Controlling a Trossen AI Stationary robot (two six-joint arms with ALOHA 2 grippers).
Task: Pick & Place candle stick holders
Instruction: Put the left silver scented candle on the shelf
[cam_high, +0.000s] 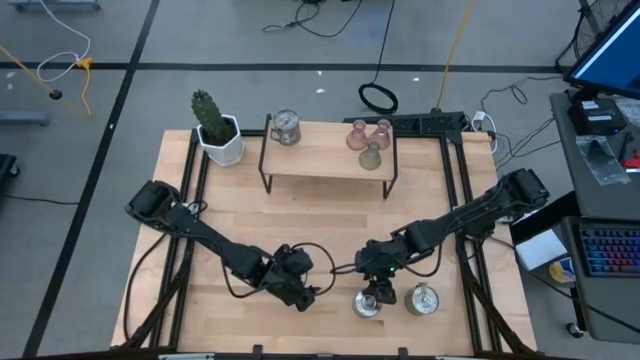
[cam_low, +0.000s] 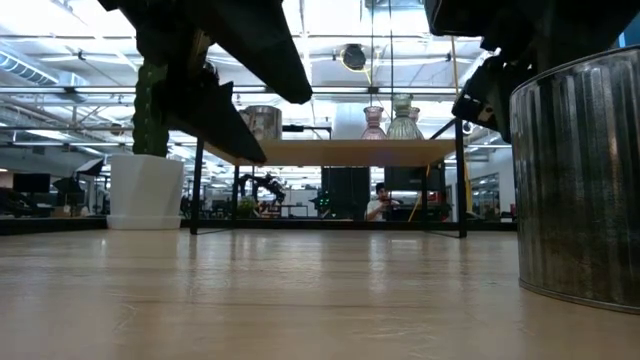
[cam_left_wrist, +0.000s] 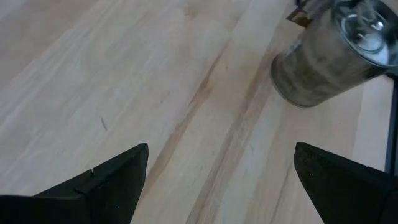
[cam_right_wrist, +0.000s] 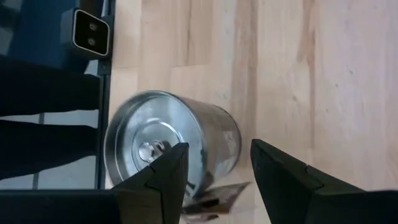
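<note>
Two silver candle stick holders (cam_high: 368, 304) (cam_high: 424, 299) stand on their bases near the table's front edge. My right gripper (cam_right_wrist: 217, 150) hangs open, slanting down over the left one (cam_right_wrist: 168, 143). One finger is in front of its top and the other is past its side wall, and I see no touch. My left gripper (cam_left_wrist: 221, 152) stands wide open over bare wood just left of that holder (cam_left_wrist: 329, 56) and holds nothing. On the shelf (cam_high: 328, 160) stand a third silver holder (cam_high: 287, 127), two pinkish glass ones (cam_high: 357, 135) (cam_high: 381, 131) and a green one (cam_high: 371, 155).
A white pot with a cactus (cam_high: 215, 128) stands at the far left corner beside the shelf. A small metal handle juts from the left silver holder. In the low view the near silver holder (cam_low: 580, 180) fills the right side. Bare wood lies between the shelf and the arms.
</note>
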